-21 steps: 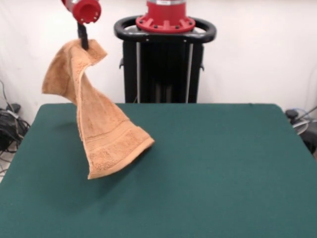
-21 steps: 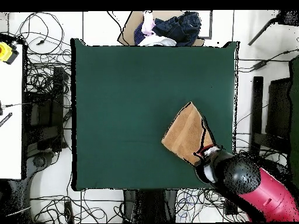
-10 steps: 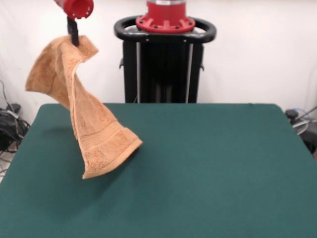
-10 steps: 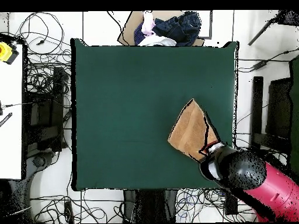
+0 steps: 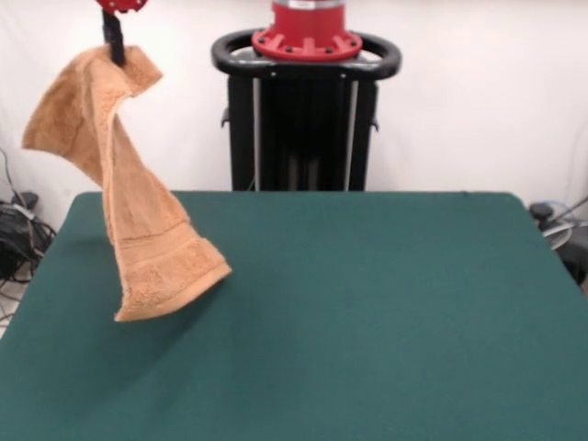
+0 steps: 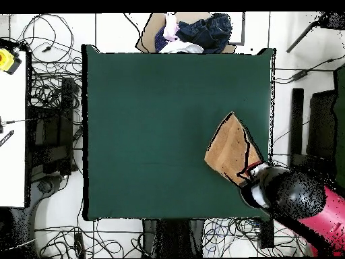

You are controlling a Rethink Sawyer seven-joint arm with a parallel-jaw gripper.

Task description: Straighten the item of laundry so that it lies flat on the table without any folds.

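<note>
The orange-tan towel (image 5: 119,193) hangs in the air from one pinched corner, twisted, with its banded lower edge over the left part of the green table (image 5: 367,312). My gripper (image 5: 114,48) is shut on that top corner at the upper left of the front view. In the overhead view the towel (image 6: 228,148) shows near the table's right edge (image 6: 269,121), and the gripper (image 6: 251,170) sits at its lower end under the red and black arm. The towel's bottom edge does not touch the table.
A pile of dark and white clothes (image 6: 192,32) lies just beyond the table's top edge in the overhead view. Cables (image 6: 50,101) cover the floor to the left of the table. The black pedestal (image 5: 306,119) stands behind the table.
The gripper has carried the hanging towel further left in the front view, toward the table's side edge, and slightly higher. The towel's lower edge swung along with it.
</note>
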